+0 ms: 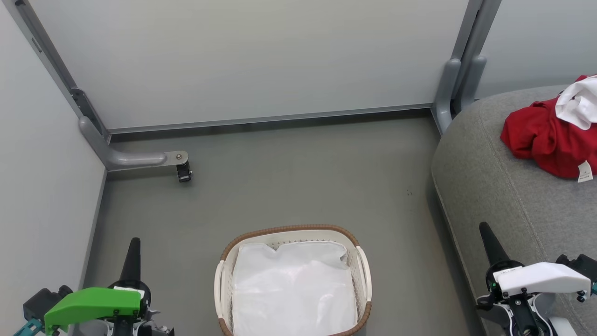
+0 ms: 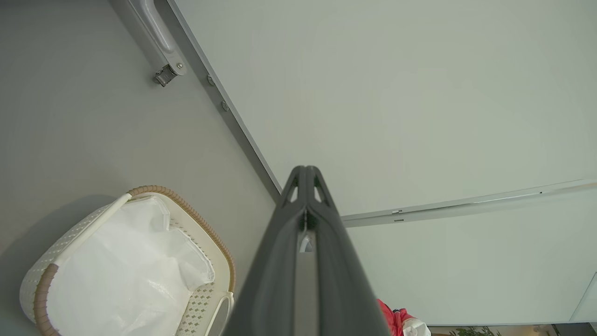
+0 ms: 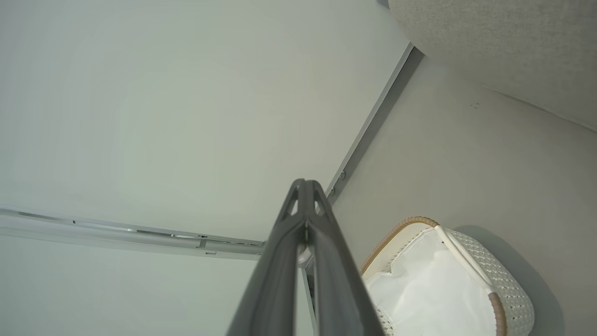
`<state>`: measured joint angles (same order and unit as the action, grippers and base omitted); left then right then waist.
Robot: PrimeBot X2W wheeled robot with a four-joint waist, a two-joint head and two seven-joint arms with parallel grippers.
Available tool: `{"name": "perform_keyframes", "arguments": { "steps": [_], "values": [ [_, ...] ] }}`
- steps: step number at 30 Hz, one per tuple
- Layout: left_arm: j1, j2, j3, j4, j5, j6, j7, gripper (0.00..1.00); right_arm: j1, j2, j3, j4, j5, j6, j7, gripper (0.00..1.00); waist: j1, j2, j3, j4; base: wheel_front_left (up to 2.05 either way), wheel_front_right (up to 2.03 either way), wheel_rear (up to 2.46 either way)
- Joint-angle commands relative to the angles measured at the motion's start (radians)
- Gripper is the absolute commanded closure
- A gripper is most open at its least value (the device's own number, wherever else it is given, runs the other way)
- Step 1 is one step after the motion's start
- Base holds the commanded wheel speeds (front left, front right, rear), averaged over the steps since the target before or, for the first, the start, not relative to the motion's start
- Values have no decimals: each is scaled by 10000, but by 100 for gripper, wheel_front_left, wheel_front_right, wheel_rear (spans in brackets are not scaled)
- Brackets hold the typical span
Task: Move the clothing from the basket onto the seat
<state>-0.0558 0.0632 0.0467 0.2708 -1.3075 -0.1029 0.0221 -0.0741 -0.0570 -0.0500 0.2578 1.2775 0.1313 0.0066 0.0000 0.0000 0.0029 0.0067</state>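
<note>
A: Where is the clothing [image 1: 543, 140]?

B: Heaped on the seat [image 1: 494, 200], at the far right of the head view. It is a crumpled red bundle with a bunch of white cloth [image 1: 576, 105] on top, and it runs off the picture's right edge.

A: Any lettering on it?

B: The bundle is too crumpled to tell. A small white tag [image 1: 585, 171] hangs at the near edge of the red fabric. There is faint print on it, perhaps a size or care mark, but it is too small to read.

A: And the basket [image 1: 289, 230]?

B: It stands on the grey floor [image 1: 303, 177], left of the seat, with a strip of floor between them. It has a brown woven rim, white perforated walls and a handle on each side. A flat white sheet [image 1: 294, 289] lies inside.

A: The grippers?

B: The left gripper [image 1: 134, 247] is at the lower left under a green cover [image 1: 93, 303], beside the basket and apart from it. Its wrist view shows both fingers pressed together along their length, clenched on nothing. The right gripper [image 1: 486, 233] is at the lower right, over the seat's near edge, behind a white cover [image 1: 541, 276]. Its fingers are likewise closed tight and empty.

A: What's behind?

B: Pale panel walls [image 1: 261, 60] in grey frames. One frame foot carries a small caster [image 1: 183, 172].
</note>
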Motion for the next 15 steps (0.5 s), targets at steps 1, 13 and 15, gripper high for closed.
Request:
{"name": "perform_keyframes", "arguments": {
  "steps": [1, 13, 15],
  "values": [
    [-269, 4, 85, -85, -217, -51, 62, 100, -195, -76, -57, -108, 247, -6, 78, 100, 0, 0, 0, -2, 0, 0, 0],
    [-363, -34, 282, -147, -1089, -136, 330, 100, -252, -72, -204, -124, 1234, -6, 357, 100, 0, 0, 1, -19, 0, 0, 0],
    [-390, -37, 313, -158, -1217, -146, 384, 100, -257, -71, -224, -128, 1388, -6, 394, 100, 0, 0, 1, -22, 0, 0, 0]
  ]
}}
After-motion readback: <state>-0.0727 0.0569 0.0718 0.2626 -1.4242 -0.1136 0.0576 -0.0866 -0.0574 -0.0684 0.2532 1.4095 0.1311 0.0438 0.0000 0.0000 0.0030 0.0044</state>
